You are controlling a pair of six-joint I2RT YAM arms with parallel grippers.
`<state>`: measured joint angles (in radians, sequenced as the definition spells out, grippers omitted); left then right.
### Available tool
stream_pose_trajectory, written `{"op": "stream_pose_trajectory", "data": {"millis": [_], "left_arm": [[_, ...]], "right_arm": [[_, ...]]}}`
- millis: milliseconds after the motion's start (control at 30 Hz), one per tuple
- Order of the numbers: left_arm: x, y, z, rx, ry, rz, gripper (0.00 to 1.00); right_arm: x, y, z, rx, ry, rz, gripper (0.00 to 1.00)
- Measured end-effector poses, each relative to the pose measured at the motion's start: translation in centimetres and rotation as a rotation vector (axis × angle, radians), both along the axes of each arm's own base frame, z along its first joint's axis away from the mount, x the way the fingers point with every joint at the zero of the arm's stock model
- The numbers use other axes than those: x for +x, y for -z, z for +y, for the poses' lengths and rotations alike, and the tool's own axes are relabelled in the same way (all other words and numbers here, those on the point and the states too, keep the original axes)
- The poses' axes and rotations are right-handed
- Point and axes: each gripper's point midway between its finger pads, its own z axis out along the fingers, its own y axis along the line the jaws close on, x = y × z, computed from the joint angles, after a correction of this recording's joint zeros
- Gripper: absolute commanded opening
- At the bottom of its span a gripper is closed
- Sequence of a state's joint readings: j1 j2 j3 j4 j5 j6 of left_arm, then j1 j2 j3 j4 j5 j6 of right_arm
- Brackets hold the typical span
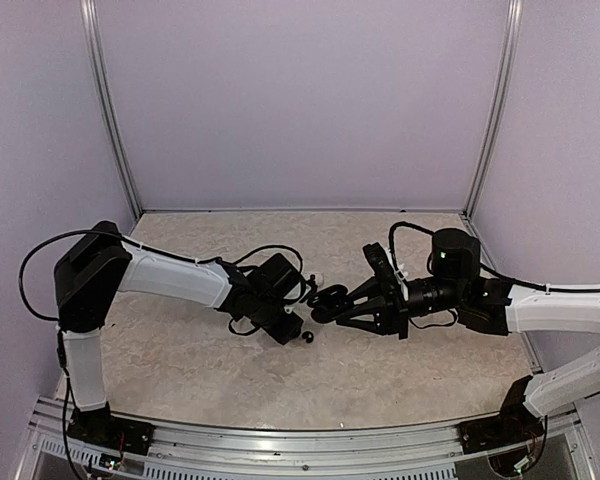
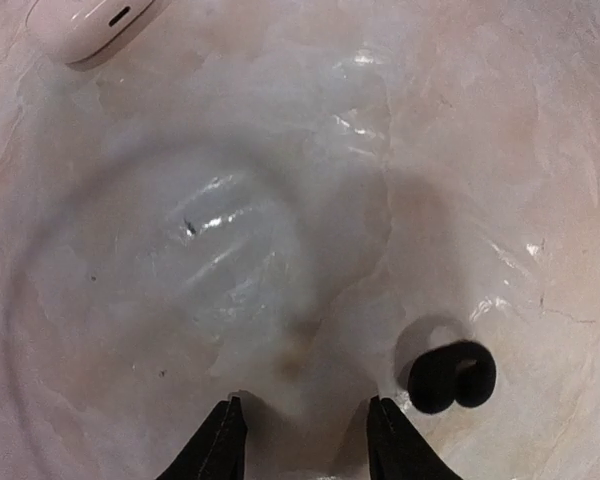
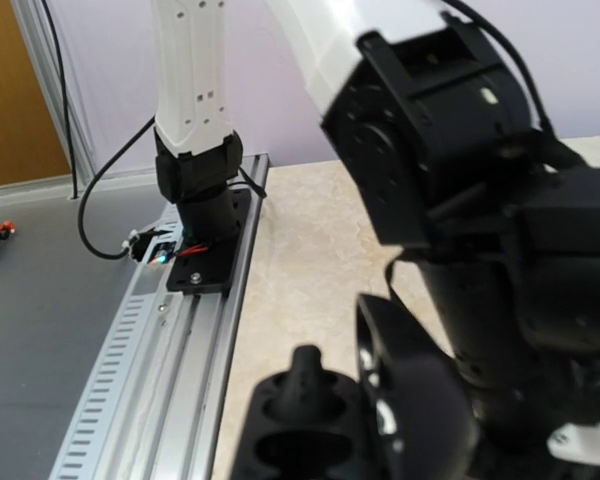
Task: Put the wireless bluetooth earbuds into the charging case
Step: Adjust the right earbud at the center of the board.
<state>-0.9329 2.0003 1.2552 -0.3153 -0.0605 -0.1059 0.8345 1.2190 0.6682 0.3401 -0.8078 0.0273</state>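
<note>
Left gripper (image 2: 305, 435) hangs low over the worktop (image 2: 280, 200) with its jaws apart and empty, and one black earbud (image 2: 452, 377) lies just outside its right finger. Right gripper (image 1: 340, 303) appears clamped on the open black charging case (image 3: 300, 425), just beyond the left gripper. Picking up the earbud looks like the step in hand: shift right to straddle it, then close gently on so small and slick a thing.
</note>
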Motion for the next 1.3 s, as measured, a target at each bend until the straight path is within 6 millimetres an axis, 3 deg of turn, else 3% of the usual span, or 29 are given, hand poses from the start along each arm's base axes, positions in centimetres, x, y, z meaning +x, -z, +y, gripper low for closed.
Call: {"op": "stream_pose_trajectory", "data": {"millis": [167,433,633,867,1033,1300], "left_arm": [[-1.7,0.1,1.7,0.008,0.009,0.029,0.42],[-4.0,-0.4,2.8,-0.062,0.07,0.085,0.42],[-2.8,-2.9,0.7,-0.146,0.214,-0.002,0.43],[0.3,-6.0,-2.3,-0.151,0.395,-0.167,0.45],[0.9,-3.9,-1.4,-0.077,0.465,-0.159,0.47],[-0.7,-1.3,-1.5,-0.038,0.547,-0.115,0.47]], "right_arm": [[0.2,0.0,-0.1,0.0,0.005,0.0,0.0],[0.2,0.2,-0.1,-0.003,0.004,0.004,0.0],[0.2,0.1,-0.1,-0.003,0.003,0.005,0.0],[0.2,0.1,-0.1,-0.001,0.005,0.006,0.0],[0.0,0.0,-0.4,0.002,0.009,0.012,0.0],[0.0,0.1,-0.5,0.0,0.012,0.016,0.0]]}}
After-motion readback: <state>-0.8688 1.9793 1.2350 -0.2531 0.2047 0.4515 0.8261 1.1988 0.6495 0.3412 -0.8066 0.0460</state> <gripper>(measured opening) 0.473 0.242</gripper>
